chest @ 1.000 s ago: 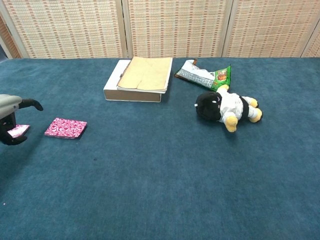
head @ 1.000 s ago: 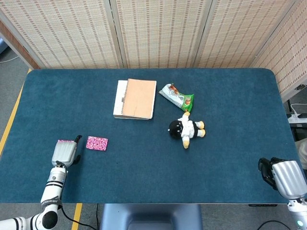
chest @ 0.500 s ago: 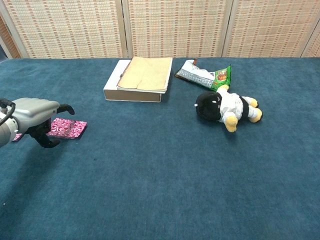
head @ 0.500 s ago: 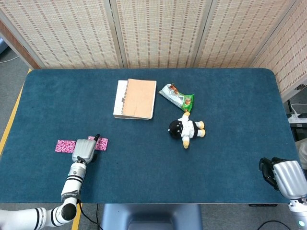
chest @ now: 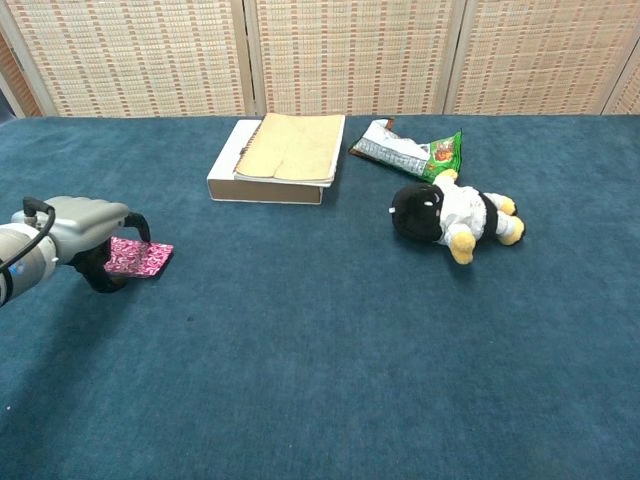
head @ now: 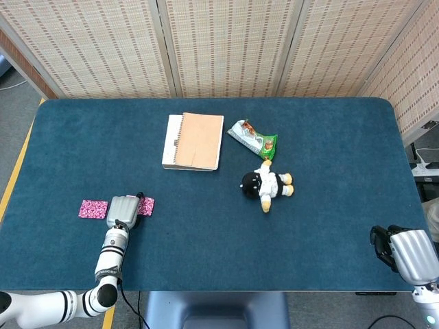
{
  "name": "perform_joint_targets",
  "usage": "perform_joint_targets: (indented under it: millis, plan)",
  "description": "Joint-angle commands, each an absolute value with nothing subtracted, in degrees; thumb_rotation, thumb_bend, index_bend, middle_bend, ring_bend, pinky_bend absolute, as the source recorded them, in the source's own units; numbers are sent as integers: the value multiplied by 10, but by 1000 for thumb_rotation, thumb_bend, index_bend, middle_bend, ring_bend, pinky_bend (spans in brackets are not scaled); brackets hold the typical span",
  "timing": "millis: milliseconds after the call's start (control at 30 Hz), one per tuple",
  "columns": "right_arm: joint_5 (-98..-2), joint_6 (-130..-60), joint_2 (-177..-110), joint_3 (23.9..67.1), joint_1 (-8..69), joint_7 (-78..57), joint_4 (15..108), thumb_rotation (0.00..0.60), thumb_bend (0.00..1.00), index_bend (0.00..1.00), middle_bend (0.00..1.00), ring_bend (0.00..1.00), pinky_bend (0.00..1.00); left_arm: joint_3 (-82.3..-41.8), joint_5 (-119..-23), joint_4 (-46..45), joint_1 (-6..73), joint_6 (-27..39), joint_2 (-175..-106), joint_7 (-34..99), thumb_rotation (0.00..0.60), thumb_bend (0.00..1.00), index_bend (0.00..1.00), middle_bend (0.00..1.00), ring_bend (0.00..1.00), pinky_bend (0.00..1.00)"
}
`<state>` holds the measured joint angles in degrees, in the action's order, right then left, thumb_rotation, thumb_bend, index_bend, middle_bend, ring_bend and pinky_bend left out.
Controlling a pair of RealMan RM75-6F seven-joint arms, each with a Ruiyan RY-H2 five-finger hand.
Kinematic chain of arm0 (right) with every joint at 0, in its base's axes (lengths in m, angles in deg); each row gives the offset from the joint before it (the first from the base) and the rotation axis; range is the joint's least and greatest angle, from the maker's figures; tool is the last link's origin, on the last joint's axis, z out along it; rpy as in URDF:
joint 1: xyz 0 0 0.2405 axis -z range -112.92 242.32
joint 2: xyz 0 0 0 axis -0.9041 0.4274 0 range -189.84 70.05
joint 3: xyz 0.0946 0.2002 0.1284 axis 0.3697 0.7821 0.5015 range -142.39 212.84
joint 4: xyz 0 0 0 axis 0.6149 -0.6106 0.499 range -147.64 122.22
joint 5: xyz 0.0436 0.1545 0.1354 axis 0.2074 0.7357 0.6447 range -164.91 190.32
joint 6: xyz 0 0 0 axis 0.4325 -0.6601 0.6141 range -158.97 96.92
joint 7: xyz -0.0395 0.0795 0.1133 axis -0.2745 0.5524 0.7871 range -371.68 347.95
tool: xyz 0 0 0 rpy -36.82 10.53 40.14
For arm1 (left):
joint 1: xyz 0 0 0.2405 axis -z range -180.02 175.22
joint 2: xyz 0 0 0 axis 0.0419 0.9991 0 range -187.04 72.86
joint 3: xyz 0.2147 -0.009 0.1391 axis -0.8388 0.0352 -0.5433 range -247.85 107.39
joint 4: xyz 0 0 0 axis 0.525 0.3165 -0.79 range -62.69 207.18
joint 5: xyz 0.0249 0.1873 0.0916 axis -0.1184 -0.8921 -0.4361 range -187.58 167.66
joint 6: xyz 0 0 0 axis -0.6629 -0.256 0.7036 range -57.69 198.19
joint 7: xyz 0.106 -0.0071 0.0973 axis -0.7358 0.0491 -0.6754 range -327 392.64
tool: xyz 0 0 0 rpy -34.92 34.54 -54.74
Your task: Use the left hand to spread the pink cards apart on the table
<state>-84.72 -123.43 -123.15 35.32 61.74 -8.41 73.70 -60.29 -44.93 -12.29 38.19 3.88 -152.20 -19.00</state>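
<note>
One pink patterned card (head: 92, 209) lies alone on the blue table, left of my left hand (head: 122, 211). The hand sits over the left part of the pink card stack (head: 147, 205), and only the stack's right edge shows in the head view. In the chest view the left hand (chest: 85, 235) arches over the pink stack (chest: 140, 258), with a dark fingertip touching its top and nothing gripped. The lone card is hidden behind the hand there. My right hand (head: 405, 252) hovers above the table's near right corner, holding nothing.
A spiral notebook (head: 194, 140) lies at the back centre, a green snack packet (head: 254, 138) to its right. A small black-and-white plush toy (head: 267, 185) lies in front of the packet. The table's front edge (head: 240, 290) runs just behind my left forearm.
My left hand left one pink card at the far left and moved right onto the stack. Over the last half second it settled slightly further right. The right hand stayed still.
</note>
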Motion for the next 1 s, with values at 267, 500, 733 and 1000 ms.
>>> perform_joint_targets:
  millis: [267, 500, 733, 1000]
  plan:
    - [-847, -1233, -1231, 353, 617, -85, 738, 600, 422, 979, 863, 732, 869, -602, -444, -118, 390, 34, -1525, -193, 600, 351, 249, 1000, 1000, 1000]
    - [-848, -1234, -1231, 353, 617, -84, 738, 600, 422, 980, 863, 732, 869, -605, -437, -116, 393, 35, -1525, -195, 600, 353, 250, 1000, 1000, 1000]
    - [-847, -1232, -1230, 352, 617, -85, 738, 600, 422, 980, 863, 732, 869, -606, -442, -115, 394, 31, -1527, -188, 600, 351, 293, 1000, 1000, 1000]
    - [-847, -1231, -1230, 352, 616, -84, 739, 600, 422, 979, 863, 732, 869, -610, -457, -111, 391, 27, -1529, -174, 600, 353, 368, 1000, 1000, 1000]
